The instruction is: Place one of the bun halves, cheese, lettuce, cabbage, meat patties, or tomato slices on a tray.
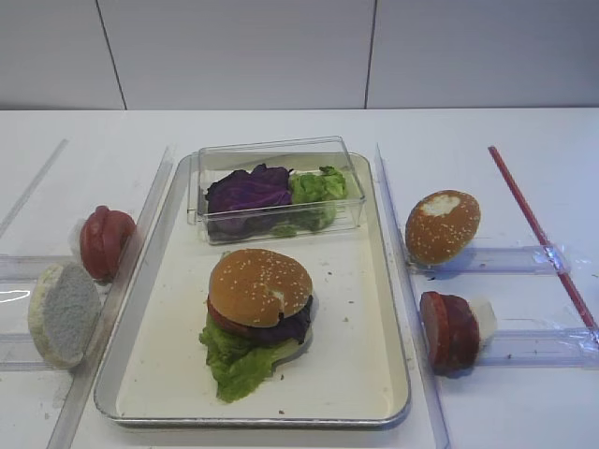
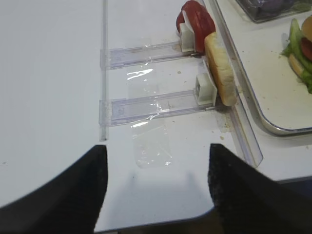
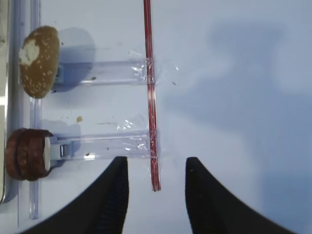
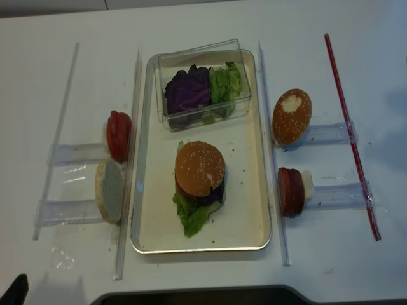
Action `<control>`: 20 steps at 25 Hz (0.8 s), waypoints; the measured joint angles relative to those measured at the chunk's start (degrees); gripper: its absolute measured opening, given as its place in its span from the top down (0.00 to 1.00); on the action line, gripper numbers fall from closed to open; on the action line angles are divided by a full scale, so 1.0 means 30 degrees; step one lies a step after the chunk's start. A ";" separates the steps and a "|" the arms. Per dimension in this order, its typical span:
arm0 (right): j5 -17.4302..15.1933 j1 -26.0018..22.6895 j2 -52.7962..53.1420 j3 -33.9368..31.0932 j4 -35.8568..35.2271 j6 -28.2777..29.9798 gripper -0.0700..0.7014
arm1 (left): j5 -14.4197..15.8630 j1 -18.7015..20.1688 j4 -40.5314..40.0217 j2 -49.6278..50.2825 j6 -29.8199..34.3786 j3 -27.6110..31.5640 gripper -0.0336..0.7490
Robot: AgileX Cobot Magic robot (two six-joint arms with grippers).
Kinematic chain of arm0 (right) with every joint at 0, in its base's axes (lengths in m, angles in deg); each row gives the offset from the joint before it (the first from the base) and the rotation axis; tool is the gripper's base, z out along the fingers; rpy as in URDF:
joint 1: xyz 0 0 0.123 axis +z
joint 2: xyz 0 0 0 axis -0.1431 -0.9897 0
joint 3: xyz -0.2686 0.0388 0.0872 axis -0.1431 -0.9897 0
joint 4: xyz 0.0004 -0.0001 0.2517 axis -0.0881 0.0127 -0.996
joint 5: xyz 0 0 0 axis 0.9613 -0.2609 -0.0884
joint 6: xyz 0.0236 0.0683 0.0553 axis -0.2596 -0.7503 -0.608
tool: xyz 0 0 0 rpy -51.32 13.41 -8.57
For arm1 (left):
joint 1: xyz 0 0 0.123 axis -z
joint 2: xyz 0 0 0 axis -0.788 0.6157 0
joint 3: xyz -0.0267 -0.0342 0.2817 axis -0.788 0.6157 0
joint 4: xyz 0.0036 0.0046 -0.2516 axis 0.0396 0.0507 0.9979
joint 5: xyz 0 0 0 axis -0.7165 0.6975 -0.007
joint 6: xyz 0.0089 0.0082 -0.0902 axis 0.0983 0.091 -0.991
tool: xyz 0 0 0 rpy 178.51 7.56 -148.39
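Note:
On the tray (image 1: 367, 372) stands a stack with a golden sesame bun half (image 1: 259, 285) on top, over a tomato slice, purple cabbage (image 1: 296, 327) and lettuce (image 1: 238, 363). More cabbage (image 1: 247, 190) and lettuce (image 1: 319, 186) lie in the clear box. Tomato slices (image 1: 105, 241) and a pale bun half (image 1: 64, 313) stand left of the tray. Meat patties (image 1: 451, 329) stand to its right. My right gripper (image 3: 156, 161) is open over the bare table beside the patties (image 3: 24, 153), holding nothing. My left gripper (image 2: 157, 146) is open and empty near the table's front edge.
A clear plastic box (image 1: 276, 148) sits at the tray's far end. Clear plastic holders (image 1: 524, 346) and rails flank the tray. A darker bun with a white patch (image 1: 442, 225) leans on the right. A red strip (image 1: 538, 229) lies along the far right.

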 joint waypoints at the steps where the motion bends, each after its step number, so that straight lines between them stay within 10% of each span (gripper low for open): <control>1: 0.0000 0.0000 0.0726 -0.0529 0.0000 0.0000 0.51 | 0.0000 0.0000 0.0000 0.0000 0.0000 0.0000 0.41; 20: -0.0290 0.0000 1.3399 -0.7949 0.0000 0.0480 0.51 | 0.0000 0.0000 0.0000 0.0000 0.0000 0.0000 0.41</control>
